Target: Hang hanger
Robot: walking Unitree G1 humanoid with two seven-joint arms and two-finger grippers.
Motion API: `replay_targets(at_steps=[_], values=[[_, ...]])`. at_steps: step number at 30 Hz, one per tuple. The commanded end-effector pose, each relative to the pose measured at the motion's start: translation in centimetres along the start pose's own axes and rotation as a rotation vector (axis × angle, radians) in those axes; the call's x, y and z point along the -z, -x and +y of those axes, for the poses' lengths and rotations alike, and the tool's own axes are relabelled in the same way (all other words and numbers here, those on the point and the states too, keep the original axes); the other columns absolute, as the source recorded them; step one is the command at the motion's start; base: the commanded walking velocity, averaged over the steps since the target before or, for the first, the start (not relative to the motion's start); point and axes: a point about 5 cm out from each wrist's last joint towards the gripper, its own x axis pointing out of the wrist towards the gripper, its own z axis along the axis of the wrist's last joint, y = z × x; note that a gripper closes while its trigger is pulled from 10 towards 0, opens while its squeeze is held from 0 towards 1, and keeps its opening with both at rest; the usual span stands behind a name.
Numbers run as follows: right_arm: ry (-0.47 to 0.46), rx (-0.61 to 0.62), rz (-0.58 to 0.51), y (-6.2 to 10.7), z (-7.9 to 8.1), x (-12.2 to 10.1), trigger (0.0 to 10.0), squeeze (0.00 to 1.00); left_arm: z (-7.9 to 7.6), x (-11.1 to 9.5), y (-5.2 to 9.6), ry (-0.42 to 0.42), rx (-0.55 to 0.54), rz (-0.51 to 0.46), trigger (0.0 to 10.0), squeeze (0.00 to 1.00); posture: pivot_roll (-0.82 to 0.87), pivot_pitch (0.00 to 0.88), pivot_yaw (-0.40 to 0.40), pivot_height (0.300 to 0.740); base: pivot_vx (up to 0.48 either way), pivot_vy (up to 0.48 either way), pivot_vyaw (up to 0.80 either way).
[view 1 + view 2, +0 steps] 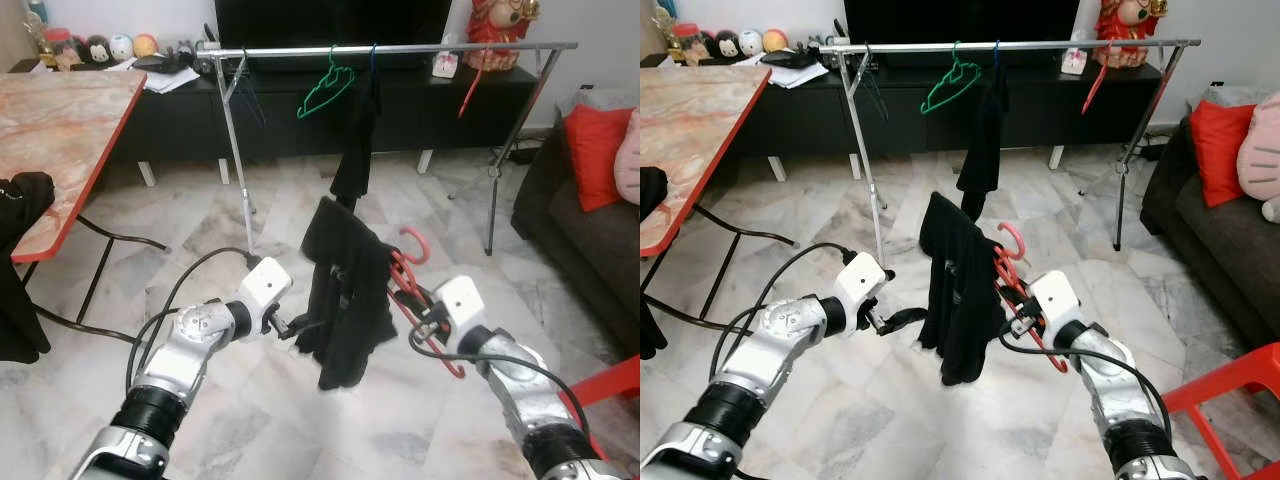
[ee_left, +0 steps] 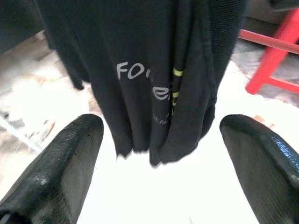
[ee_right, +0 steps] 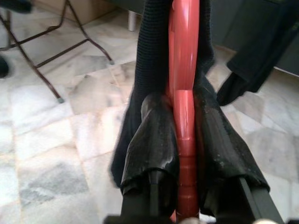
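My right gripper (image 1: pixel 418 300) is shut on a red plastic hanger (image 1: pixel 412 282), whose hook curls up at chest height. A black shirt (image 1: pixel 342 290) with pale lettering drapes from that hanger and hangs between my two arms. The right wrist view shows the red hanger (image 3: pixel 183 107) pinched between both black fingers (image 3: pixel 154 140). My left gripper (image 1: pixel 300 326) stands open just left of the shirt's lower part, its fingers (image 2: pixel 60 168) wide apart with the shirt (image 2: pixel 154 79) in front of them. Beyond stands a metal clothes rail (image 1: pixel 390 48) with a green hanger (image 1: pixel 324 92) and a dark garment (image 1: pixel 356 140).
A marble-topped table with a red edge (image 1: pixel 60 130) is at my left. A dark sofa with a red cushion (image 1: pixel 592 150) sits at the right, and a red chair frame (image 1: pixel 610 385) is near my right arm. A black TV cabinet (image 1: pixel 300 110) runs behind the rail.
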Motion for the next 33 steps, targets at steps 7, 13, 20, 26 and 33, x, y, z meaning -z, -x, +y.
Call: replay_targets(at_steps=[7,13,20,26,33], values=[[0.054,-0.114,-0.103,-1.4,0.9,-3.2,0.0,0.0,0.5,1.7,-0.7,0.091,-0.182,0.021,10.0,0.0,-0.13,0.0,-0.069,0.74,0.0,0.0,0.0],[0.043,-0.148,-0.109,-1.4,1.3,-3.3,0.0,0.0,-0.1,2.4,-1.1,0.153,-0.225,0.027,10.0,1.0,-0.13,0.0,-0.068,0.74,0.0,0.0,0.0],[0.046,-0.202,-0.102,-1.4,1.5,-3.5,0.0,0.0,-0.4,3.5,-1.4,0.183,-0.272,0.056,10.0,1.0,-0.13,0.0,-0.068,0.74,0.0,0.0,0.0],[0.042,-0.251,-0.117,-1.5,2.0,-3.9,0.0,0.0,-0.1,3.0,-1.7,0.171,-0.291,0.045,10.0,1.0,-0.13,0.0,-0.067,0.74,0.0,0.0,0.0],[0.041,-0.271,-0.111,-1.6,2.1,-3.9,0.0,0.0,-1.2,2.5,-2.0,0.131,-0.133,-0.001,10.0,1.0,-0.13,0.0,-0.071,0.74,0.0,0.0,0.0]])
